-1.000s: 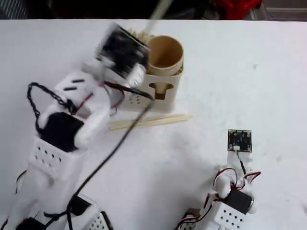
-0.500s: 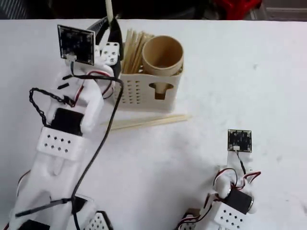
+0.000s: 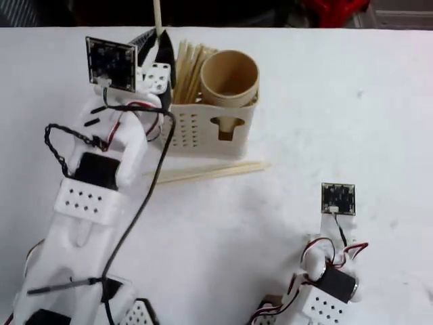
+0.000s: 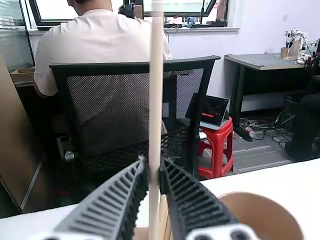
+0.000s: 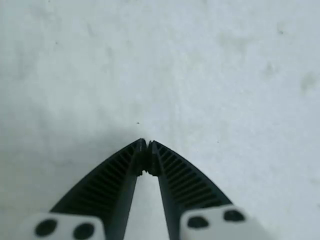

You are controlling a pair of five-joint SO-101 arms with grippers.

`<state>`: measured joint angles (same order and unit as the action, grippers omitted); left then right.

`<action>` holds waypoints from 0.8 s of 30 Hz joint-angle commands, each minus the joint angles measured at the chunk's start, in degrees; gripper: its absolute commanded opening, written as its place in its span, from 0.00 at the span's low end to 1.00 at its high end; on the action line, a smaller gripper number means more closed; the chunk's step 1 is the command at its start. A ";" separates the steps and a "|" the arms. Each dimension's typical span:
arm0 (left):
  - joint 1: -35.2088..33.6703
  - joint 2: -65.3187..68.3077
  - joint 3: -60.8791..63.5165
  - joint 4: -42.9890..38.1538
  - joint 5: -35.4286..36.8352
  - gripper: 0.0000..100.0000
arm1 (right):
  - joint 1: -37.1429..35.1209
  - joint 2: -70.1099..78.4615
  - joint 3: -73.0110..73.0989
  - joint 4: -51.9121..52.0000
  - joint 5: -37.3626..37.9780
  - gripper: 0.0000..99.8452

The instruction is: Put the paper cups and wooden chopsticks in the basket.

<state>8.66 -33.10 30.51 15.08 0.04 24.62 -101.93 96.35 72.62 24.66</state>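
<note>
The left claw (image 4: 152,167) grips 1 pale wooden chopstick (image 4: 156,100) upright at the far left corner of the white slotted basket (image 3: 210,128). Inside stand a tan paper cup (image 3: 232,76) and more sticks (image 3: 186,66). Loose chopsticks (image 3: 210,171) lie just near of the basket. The table (image 3: 352,101) lies open to the right. The right claw (image 5: 146,150) is closed, holding nothing.

black mesh chair (image 4: 100,115), red stool (image 4: 220,150), grey desk (image 4: 260,61), white wall (image 4: 250,27), windows (image 4: 55,7)
</note>
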 commanded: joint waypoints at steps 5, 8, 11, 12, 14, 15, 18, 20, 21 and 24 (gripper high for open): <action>-0.48 4.44 -5.80 0.44 0.70 0.07 | 0.31 -1.01 0.53 0.13 -0.35 0.02; -0.48 3.47 -6.07 3.87 0.70 0.07 | 0.31 -1.01 0.53 0.13 -0.35 0.02; -0.48 1.19 -5.98 8.53 0.70 0.07 | 0.31 -1.01 0.53 0.13 -0.35 0.02; -0.40 -0.04 -5.98 10.81 0.70 0.07 | 0.31 -1.01 0.53 0.13 -0.35 0.02; -0.13 -2.95 -6.07 15.47 0.18 0.02 | 0.31 -1.01 0.53 0.13 -0.35 0.02; 0.04 -4.62 -6.07 17.76 -1.32 0.02 | 0.31 -1.01 0.53 0.13 -0.35 0.02; 3.12 -9.98 -6.07 26.55 -6.86 0.02 | 0.31 -1.01 0.53 0.13 -0.35 0.02; 7.25 -12.35 -6.07 32.97 -10.81 0.02 | 0.31 -1.01 0.53 0.13 -0.35 0.02; 9.80 -12.62 -6.07 35.87 -12.75 0.02 | 0.31 -1.01 0.53 0.13 -0.35 0.02; 15.16 -12.00 -5.71 42.55 -14.86 0.02 | 0.31 -1.01 0.53 0.13 -0.35 0.02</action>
<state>18.86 -43.91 27.25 52.09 -12.70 24.62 -101.93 96.35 72.62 24.66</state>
